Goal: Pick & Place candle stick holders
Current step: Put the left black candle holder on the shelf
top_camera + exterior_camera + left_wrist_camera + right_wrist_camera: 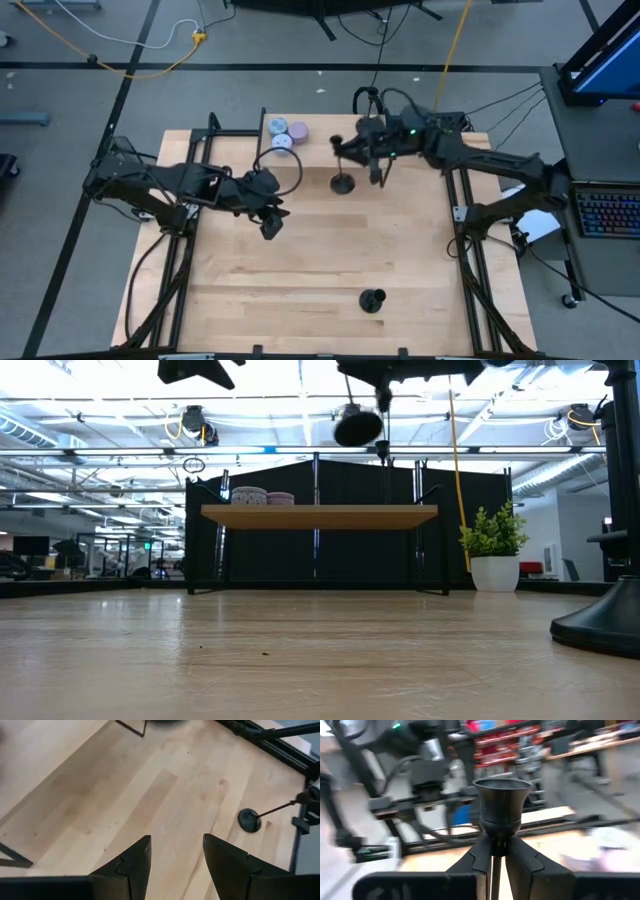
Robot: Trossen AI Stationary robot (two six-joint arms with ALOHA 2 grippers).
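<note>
2 candle holders (372, 300), 3 tins (286, 133) prob

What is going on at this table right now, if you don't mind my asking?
The right tool is shut on the stem of a black candle holder and holds it above the far side of the table. The left tool is open and empty over bare wood, left of centre. Another holder stands near the front edge. A few small tins sit at the far edge.

One holder (372, 300) stands near the table (300, 300) front (tins (284, 131) at back).
</note>
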